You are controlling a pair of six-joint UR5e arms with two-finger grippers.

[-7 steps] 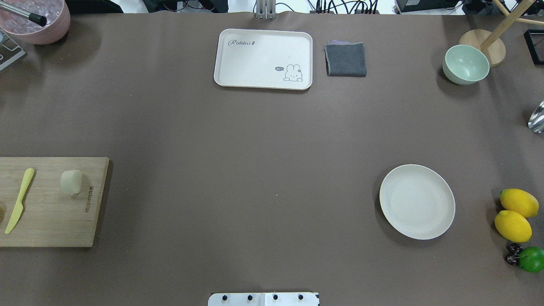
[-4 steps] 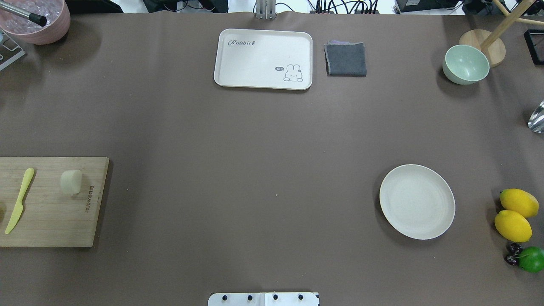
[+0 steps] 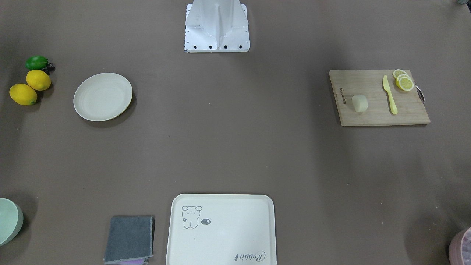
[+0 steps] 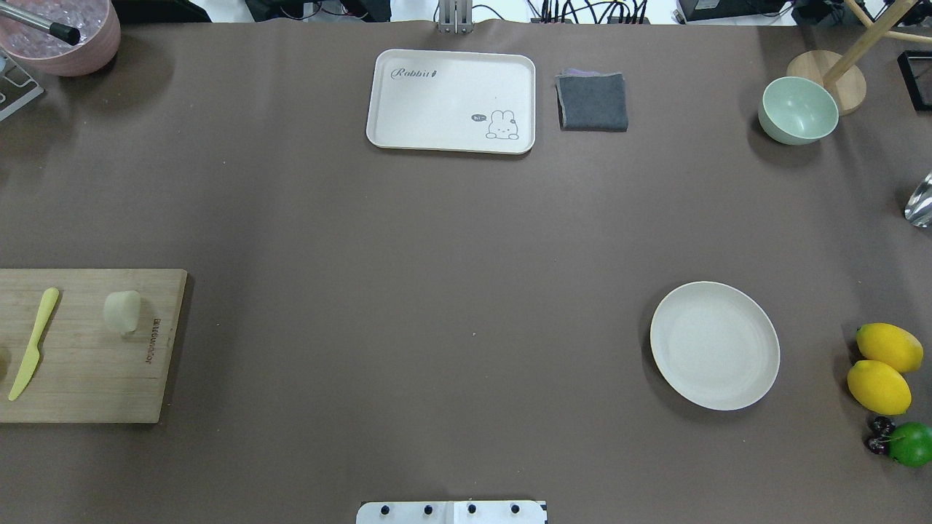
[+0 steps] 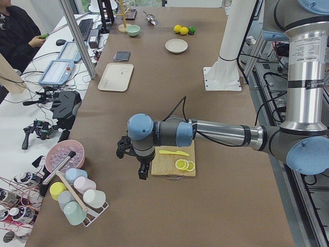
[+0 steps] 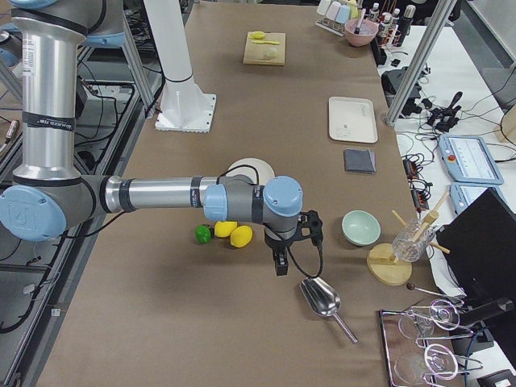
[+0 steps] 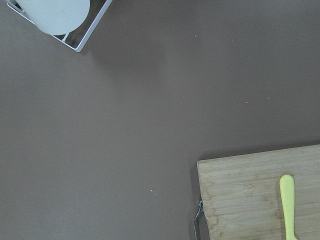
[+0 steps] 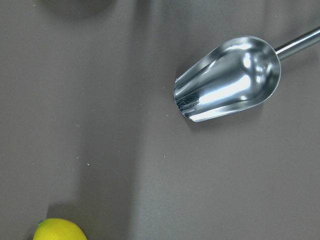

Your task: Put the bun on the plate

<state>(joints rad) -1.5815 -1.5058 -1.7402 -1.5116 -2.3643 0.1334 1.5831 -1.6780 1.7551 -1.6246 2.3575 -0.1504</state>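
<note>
Exterior left, left gripper [image 5: 142,172]: It hung over bare table just off the outer end of the cutting board [image 4: 95,364]. You could not tell from this side view whether its jaws stood wide or narrow. It carried no bun.
Right gripper [image 6: 279,262]: It hung near the lemons [image 4: 885,364] and the metal scoop [image 8: 227,77]. Its opening could not be told either.
Bun [image 4: 121,311]: In the overhead view it lay on the board at the table's 9 o'clock edge, apart from the yellow knife [image 4: 33,342] at its own 9 o'clock. Nothing touched it.
Plate [image 4: 714,346]: It sat bare at about 4 o'clock from the table's middle, well apart from the bun.
Step in hand: By my reading, the reach had yet to begin and the pick was not started.
Next move: You would have needed to bring the left gripper inward over the board, past the knife. Then lower it with the jaws set wide across the bun's short side and close gently, since the lump looked soft.
Edges: The board's rim stood proud of the table. The lemon slices [image 3: 403,81] crowded its outer end.
Open room: A broad bare stretch ran from 9 o'clock to 4 o'clock. The tray [image 4: 451,100], grey cloth [image 4: 593,102] and mint bowl [image 4: 798,110] kept to 12 through 2 o'clock, clear of that path.
Watch: The plate lay on the right arm's side, so a long cross-table carry risked crowding that arm.
</note>
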